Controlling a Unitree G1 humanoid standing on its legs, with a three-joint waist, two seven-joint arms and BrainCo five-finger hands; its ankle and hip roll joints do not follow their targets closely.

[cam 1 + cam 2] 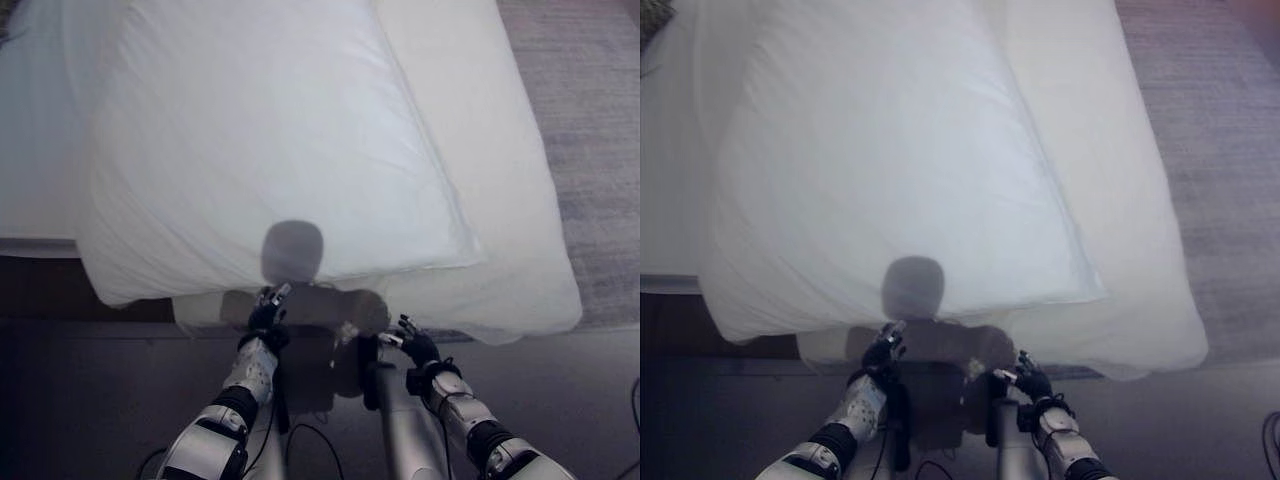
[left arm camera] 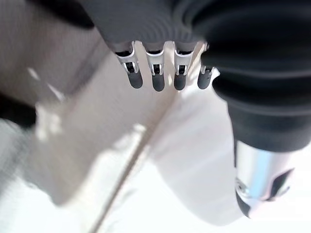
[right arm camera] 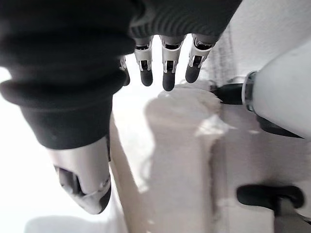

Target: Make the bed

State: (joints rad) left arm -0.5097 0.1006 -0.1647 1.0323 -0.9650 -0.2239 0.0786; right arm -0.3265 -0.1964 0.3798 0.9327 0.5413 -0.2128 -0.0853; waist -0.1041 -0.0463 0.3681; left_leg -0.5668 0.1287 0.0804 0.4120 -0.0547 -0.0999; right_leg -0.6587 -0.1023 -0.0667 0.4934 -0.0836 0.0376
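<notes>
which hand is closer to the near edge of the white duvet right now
Left. The left hand reaches up just below the white duvet at its near edge, fingers open. The right hand hangs lower and off to the right, farther from that edge, also open.

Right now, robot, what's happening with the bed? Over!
Left robot hand and right robot hand both open, holding nothing, low at the bed's near edge. White duvet lies askew over the mattress. Nothing in the way.
</notes>
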